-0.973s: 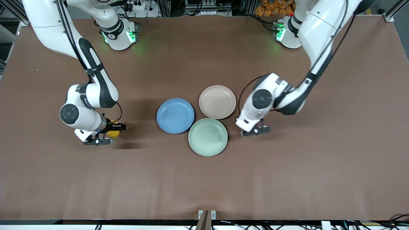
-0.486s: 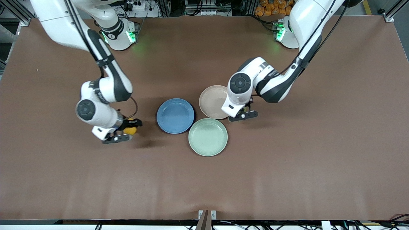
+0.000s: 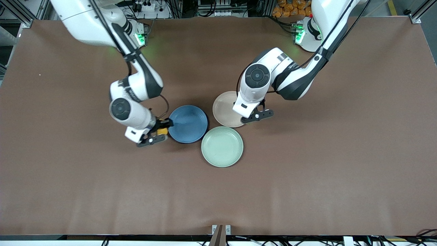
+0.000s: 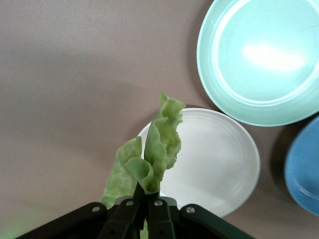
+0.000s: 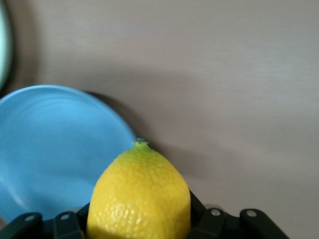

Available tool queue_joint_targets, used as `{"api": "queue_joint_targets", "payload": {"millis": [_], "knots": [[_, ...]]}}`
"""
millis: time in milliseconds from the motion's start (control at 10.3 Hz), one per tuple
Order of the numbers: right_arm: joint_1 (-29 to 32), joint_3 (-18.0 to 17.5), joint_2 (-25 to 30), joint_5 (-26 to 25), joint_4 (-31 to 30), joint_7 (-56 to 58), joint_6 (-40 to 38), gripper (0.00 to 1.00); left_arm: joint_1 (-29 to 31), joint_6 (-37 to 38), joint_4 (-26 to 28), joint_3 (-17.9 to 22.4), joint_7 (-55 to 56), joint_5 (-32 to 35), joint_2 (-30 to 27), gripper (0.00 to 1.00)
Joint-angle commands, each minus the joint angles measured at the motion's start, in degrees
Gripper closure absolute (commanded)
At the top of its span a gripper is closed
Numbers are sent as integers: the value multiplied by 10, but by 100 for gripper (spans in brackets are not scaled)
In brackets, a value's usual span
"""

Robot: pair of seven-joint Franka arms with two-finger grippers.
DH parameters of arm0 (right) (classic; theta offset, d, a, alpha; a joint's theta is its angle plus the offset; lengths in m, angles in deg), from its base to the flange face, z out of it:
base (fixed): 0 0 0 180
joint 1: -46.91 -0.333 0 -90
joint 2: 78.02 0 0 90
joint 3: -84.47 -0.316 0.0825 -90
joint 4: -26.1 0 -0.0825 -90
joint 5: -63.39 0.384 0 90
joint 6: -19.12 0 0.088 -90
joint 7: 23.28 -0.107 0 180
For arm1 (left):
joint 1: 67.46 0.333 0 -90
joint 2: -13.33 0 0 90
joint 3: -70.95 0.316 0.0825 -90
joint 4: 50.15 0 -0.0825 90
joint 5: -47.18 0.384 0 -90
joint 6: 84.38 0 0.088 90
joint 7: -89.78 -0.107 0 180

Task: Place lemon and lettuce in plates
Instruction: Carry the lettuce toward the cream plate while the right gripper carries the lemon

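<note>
Lemon (image 5: pixel 140 194) and lettuce (image 4: pixel 149 159) over plate rims.

Even overhead light, front view sharp. Soft shadows beside the arms on the table (image 3: pixel 307 171). Glare patch on the green plate (image 4: pixel 271 55). The lemon (image 5: pixel 139 199) slightly soft close up.
</note>
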Motion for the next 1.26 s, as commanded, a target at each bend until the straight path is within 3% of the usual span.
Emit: {"api": "queue_joint_targets", "payload": {"millis": [0,876,973,1070,1168], "knots": [[-43,4,-10,6,8,-35,9,69,1,11,-21,-5,38,-33,4,100],[-95,8,-65,0,7,-92,81,69,-53,-3,-22,1,42,-33,69,100],[-96,9,-66,0,7,-92,81,67,-53,-5,-22,1,36,-21,70,94],[-97,11,-68,0,7,-92,81,64,-54,-5,-21,1,35,-9,70,74],[-96,12,-72,0,7,-93,81,56,-58,-5,-21,1,44,1,73,1]]}}
